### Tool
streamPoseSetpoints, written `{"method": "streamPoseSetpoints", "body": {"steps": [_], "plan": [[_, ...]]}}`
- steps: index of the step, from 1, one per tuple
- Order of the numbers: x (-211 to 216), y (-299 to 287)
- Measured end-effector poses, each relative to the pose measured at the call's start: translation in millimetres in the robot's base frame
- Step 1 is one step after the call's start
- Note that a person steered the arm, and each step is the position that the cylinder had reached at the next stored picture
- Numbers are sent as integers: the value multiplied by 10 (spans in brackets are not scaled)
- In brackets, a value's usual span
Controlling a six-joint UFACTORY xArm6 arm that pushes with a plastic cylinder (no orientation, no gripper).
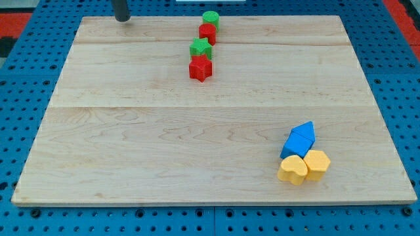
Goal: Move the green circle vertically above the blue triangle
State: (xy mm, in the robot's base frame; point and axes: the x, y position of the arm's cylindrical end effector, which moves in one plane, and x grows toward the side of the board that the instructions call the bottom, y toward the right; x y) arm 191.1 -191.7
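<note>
The green circle sits at the view's top centre on the wooden board, touching a red block just below it. The blue triangle lies at the lower right, against a blue cube. My tip is at the view's top left, near the board's top edge, far to the left of the green circle and touching no block.
A green star and a red star continue the column below the red block. A yellow heart and a yellow hexagon sit just below the blue blocks. Blue pegboard surrounds the board.
</note>
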Motion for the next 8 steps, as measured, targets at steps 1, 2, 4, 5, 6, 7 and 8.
{"method": "streamPoseSetpoints", "body": {"steps": [1, 2, 4, 5, 6, 7, 8], "plan": [[27, 634], [16, 1064], [20, 2092], [214, 2497], [725, 2615], [728, 2763], [348, 2710]]}}
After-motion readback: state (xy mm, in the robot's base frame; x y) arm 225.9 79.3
